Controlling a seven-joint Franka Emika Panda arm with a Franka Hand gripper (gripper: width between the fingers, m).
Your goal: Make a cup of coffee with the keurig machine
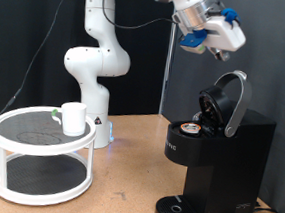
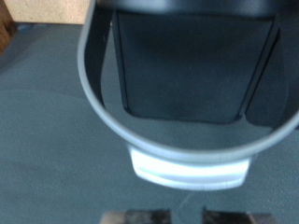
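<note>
Nearest me, the keurig machine (image 1: 213,158) has its lid (image 1: 233,99) raised, exposing a pod (image 1: 192,128); my claw (image 1: 200,43) hovers above, grip unclear; the cup (image 1: 73,118) waits far left.

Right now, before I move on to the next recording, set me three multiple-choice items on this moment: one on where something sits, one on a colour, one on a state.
1. Where is the cup?
A. On the top tier of the white two-tier stand, at the exterior view's left
B. On the machine's drip base
C. Between the gripper's fingers

2. What colour is the keurig machine?
A. White
B. Black
C. Red

3. How does the machine's lid stand?
A. Shut flat
B. Taken off and lying on the table
C. Raised open, with a pod showing in the holder

Answers:
1 A: the white mug stands on the upper shelf, apart from the machine.
2 B: its body is black with a small white logo.
3 C: the lid tilts up and back; the gripper hangs above it.
</note>
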